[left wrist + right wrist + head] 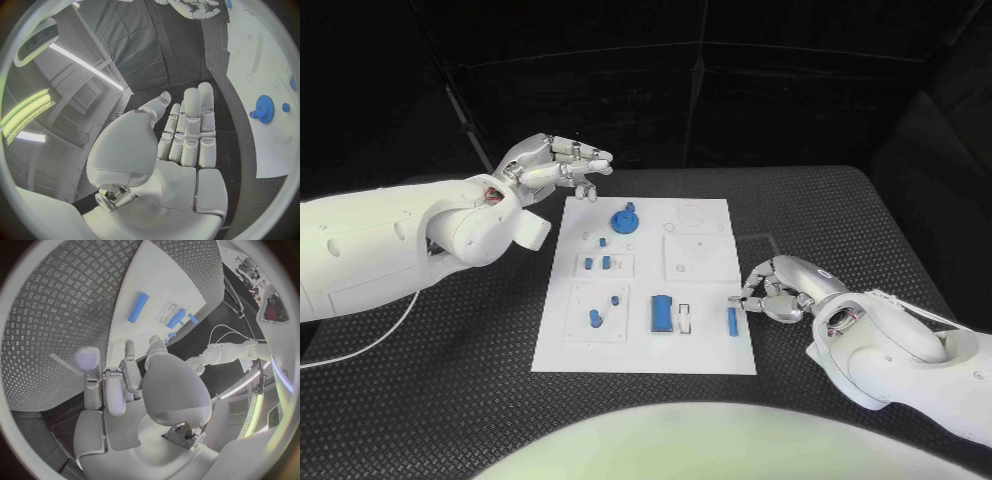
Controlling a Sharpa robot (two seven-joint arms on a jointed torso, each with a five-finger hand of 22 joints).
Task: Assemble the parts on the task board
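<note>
Board (711,340): white flat plate mid-table on the black mat (473,360), looks stiff and thin, lies flat; no need to lift it.

Left hand (557,165): hovering off the board's far left corner, fingers loosely curled, nothing in it. Wrist view shows the palm (187,145) with fingers straight and together, released.

Right hand (776,288): at the board's right edge, fingers curled down near the slim bar. Cannot tell whether the fingertips touch or pinch anything; the wrist view shows fingers (128,365) bent above the board edge, nothing clearly held.

Parts, big to small:
- Block (661,311), blue rectangle lower middle of the board. Probably rigid plastic, light; take it across the long sides.
- Gear (626,219), round, toothed, near the far edge, also seen from the left wrist (264,108). Likely light, teeth give grip; pinch at the rim or the raised hub.
- Bar (731,320), thin blue strip by the right edge just beside the right hand. Small, smooth, may slip; pinch mid-length.
- Small pegs (596,317) on the left side: tiny, easily knocked, fingertip pinch only.
</note>
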